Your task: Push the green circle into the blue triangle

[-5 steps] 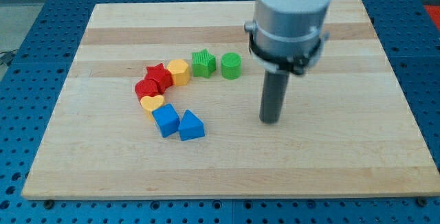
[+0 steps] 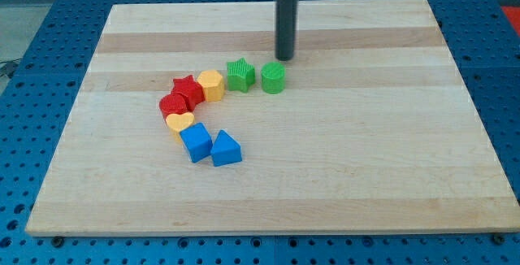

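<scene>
The green circle sits on the wooden board just above centre. The blue triangle lies lower and to the left, beside a blue cube. My tip rests on the board just above the green circle and slightly to its right, very close to it; I cannot tell if they touch. The rod rises straight up out of the view's top.
A green star lies left of the green circle. Further left a yellow hexagon, red star, red circle and yellow heart form an arc down to the blue cube.
My tip has moved from right of and below the green circle up the view to just above it. No block has moved.
</scene>
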You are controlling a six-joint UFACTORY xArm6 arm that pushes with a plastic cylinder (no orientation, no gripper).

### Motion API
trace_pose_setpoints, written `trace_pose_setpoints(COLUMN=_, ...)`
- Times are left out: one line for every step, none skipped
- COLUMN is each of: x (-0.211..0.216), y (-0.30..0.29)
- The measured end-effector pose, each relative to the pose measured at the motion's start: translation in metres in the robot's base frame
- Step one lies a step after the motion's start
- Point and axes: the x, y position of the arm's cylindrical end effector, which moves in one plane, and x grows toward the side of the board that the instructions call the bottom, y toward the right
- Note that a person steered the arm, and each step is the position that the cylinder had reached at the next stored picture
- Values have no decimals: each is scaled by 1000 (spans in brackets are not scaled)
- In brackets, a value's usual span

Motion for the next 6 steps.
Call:
trace_pose_setpoints(x=-10, y=-20)
trace_pose_setpoints(x=-9, y=-20)
trace_pose_setpoints(x=14, y=-5)
trace_pose_setpoints(x=47, y=17)
trace_pose_setpoints(x=63, y=19)
trace_pose_setpoints(x=104, y=10)
